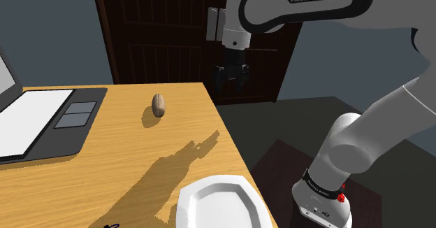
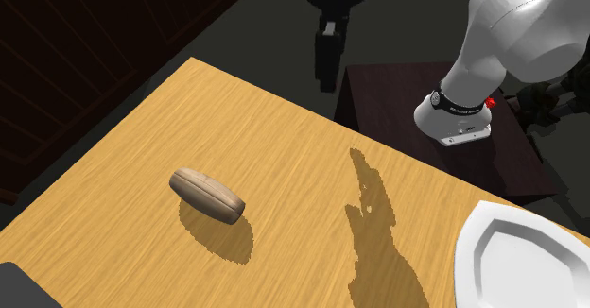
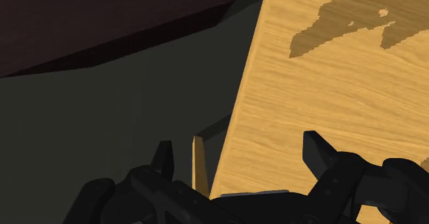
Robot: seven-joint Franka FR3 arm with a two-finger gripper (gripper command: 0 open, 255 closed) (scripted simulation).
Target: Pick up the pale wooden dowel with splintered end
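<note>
The dowel [image 1: 158,104] is a short, pale brown wooden piece with rounded ends, lying flat on the wooden table [image 1: 126,171]; it also lies near the table's middle in the second exterior view [image 2: 206,194]. My black gripper [image 1: 231,77] hangs open and empty in the air, off the table's far corner, to the shoulder view's right of the dowel. In the second exterior view the gripper [image 2: 328,77] hovers beyond the table's far edge. The wrist view has my gripper [image 3: 240,159] with its fingers apart, straddling the table [image 3: 330,99] edge above the dark floor.
A white plate [image 1: 220,202] sits at the table's near right corner, also in the second exterior view [image 2: 529,254]. An open laptop [image 1: 49,118] occupies the table's left. A dark wooden door [image 1: 168,31] stands behind. The arm's shadow [image 1: 175,167] falls across the tabletop.
</note>
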